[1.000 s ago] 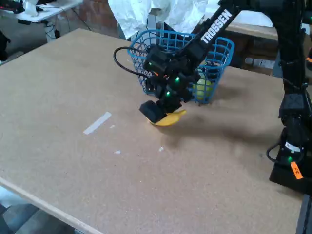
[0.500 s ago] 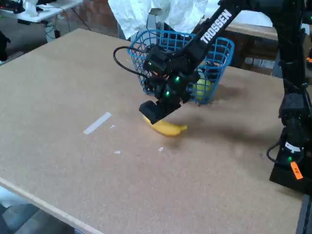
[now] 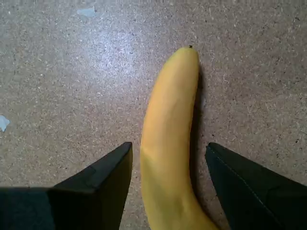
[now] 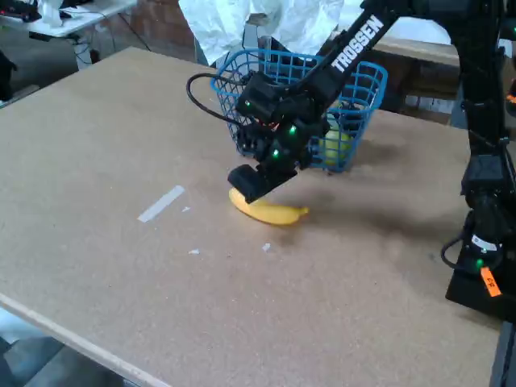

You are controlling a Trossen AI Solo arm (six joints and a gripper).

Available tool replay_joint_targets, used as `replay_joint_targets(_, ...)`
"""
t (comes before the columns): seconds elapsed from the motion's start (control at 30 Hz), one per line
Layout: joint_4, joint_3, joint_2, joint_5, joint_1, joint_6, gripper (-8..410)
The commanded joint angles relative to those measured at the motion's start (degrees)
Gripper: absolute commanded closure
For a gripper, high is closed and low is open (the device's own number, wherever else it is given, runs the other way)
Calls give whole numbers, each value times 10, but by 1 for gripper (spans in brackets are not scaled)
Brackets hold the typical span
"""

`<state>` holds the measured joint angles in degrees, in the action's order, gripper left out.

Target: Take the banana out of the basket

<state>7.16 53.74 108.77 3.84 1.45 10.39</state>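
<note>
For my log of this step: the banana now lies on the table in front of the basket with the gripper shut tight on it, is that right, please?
Not quite. The banana does lie on the table in front of the basket, but the gripper is open: the wrist view shows its fingers standing apart on either side of the fruit, with bare table between.

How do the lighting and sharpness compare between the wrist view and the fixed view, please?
Wrist view: the banana is fairly sharp and evenly lit, with a thin dark shadow along its right edge and a pale sheen on the table; the gripper fingers are dark and featureless. Fixed view: softer overall, the arm throws a diffuse shadow right of the banana, and the basket stays legible.
</note>
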Motion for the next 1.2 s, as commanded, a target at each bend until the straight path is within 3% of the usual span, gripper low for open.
replay_joint_targets(0.0, -14, 0, -3, 0, 0, -1, 193)
replay_joint_targets(1.17, -29, 0, -35, -2, 0, -1, 193)
